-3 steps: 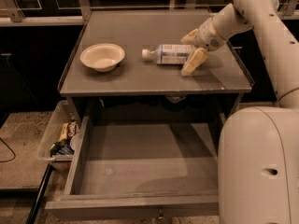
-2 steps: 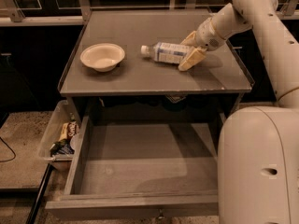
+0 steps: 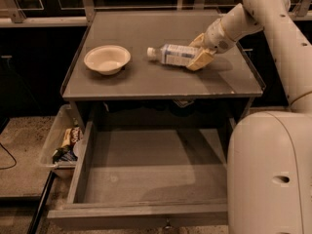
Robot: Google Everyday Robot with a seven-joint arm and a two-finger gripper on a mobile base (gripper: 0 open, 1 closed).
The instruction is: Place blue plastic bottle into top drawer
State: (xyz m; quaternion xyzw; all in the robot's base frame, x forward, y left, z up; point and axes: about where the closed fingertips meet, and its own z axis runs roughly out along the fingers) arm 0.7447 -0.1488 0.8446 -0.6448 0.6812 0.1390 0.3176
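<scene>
The blue plastic bottle [image 3: 171, 54] lies on its side on the grey cabinet top [image 3: 146, 82], white cap pointing left toward the bowl. My gripper [image 3: 197, 51] reaches in from the right, its tan fingers [image 3: 200, 60] closed around the bottle's base end. The top drawer [image 3: 146, 172] is pulled fully open below the cabinet top, and nothing lies in it.
A white bowl [image 3: 107, 58] sits on the left of the cabinet top. A clear plastic bin [image 3: 54, 138] with snack packets hangs at the drawer's left side. My white robot body [image 3: 270, 174] fills the lower right, next to the drawer.
The gripper has closed in on the bottle's base end, and the bottle has shifted slightly to the left and tilted a little.
</scene>
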